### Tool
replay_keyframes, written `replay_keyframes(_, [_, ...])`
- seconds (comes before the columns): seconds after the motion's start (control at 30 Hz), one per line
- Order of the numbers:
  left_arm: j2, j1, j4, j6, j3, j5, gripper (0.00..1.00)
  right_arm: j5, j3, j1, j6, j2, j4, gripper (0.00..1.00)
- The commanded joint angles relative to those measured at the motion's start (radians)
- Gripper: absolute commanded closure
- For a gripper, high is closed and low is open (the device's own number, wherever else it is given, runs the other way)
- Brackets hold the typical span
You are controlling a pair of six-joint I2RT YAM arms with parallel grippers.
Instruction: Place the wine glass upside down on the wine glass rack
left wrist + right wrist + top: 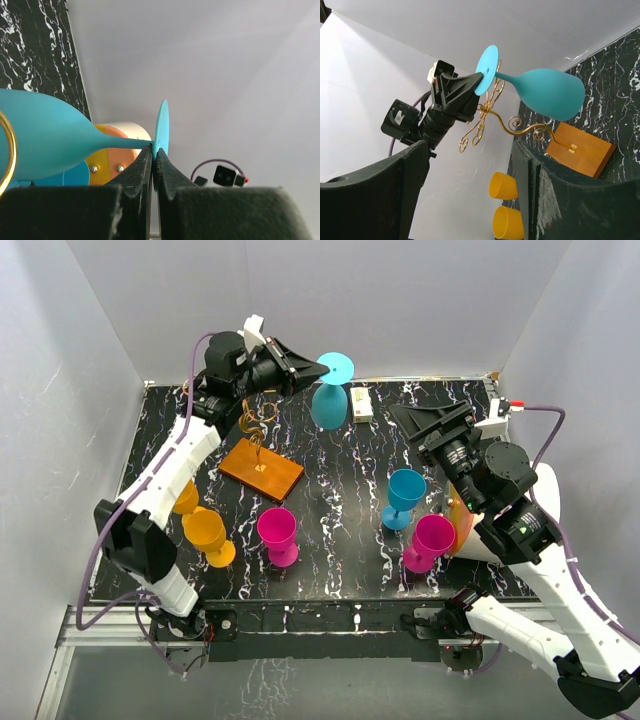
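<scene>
Left gripper (pixel 155 152): fingers pinched tight on the rim of the round foot of a teal wine glass (pixel 328 405). The glass is held in the air, foot uppermost and bowl toward the table, somewhat tilted.

Right gripper (pixel 470 150): jaws spread wide, nothing between them, well apart from the glass.

Wine glass rack (pixel 262 470): stands at the far left of the black marbled table (pixel 340 540), just left of the held glass. In the left wrist view a gold loop (pixel 6 150) crosses in front of the bowl. In the right wrist view the foot overlaps the upper curls. Contact between glass and wire cannot be confirmed from any view.

Writing: a small white box (pixel 360 405) at the far edge carries marks too small to read. A white tag (pixel 434 74) on the left arm is likewise illegible.

Obscured items: a white and orange object (pixel 462 530) sits largely behind the right arm and cannot be identified. Of two yellow cups (pixel 208 535), one is partly covered by the left arm. Two pink glasses (pixel 278 535) and a blue glass (pixel 405 495) stand upright on the table.
</scene>
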Motion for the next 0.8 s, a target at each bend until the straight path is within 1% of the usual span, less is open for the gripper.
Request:
replay_keyframes(0.0, [0.061, 0.018, -0.043, -0.016, 0.151, 0.068, 1.0, 0.057, -0.005, 0.003, -0.036, -0.015, 0.01, 0.34])
replay_keyframes(0.13, [0.116, 0.029, -0.112, 0.045, 0.256, 0.0, 1.0, 0.07, -0.013, 0.002, -0.035, -0.021, 0.005, 0.34])
replay_keyframes(0.4, [0.171, 0.094, -0.115, 0.045, 0.318, -0.058, 1.0, 0.094, -0.006, 0.003, -0.032, -0.021, -0.024, 0.37])
replay_keyframes(0.43, [0.184, 0.108, -0.118, 0.051, 0.336, -0.06, 1.0, 0.093, -0.005, 0.002, -0.031, -0.021, -0.024, 0.37])
replay_keyframes(0.5, [0.235, 0.145, -0.125, 0.058, 0.422, -0.017, 1.0, 0.089, -0.004, 0.003, -0.029, -0.02, -0.026, 0.37])
replay_keyframes(0.6, [0.326, 0.183, -0.201, 0.079, 0.56, 0.018, 1.0, 0.077, -0.005, 0.003, -0.015, -0.017, -0.024, 0.38])
replay_keyframes(0.67, [0.359, 0.196, -0.218, 0.085, 0.598, 0.027, 1.0, 0.069, -0.005, 0.003, -0.008, -0.016, -0.024, 0.38])
replay_keyframes(0.77, [0.365, 0.216, -0.228, 0.093, 0.59, 0.013, 1.0, 0.059, -0.005, 0.003, 0.002, -0.014, -0.026, 0.38])
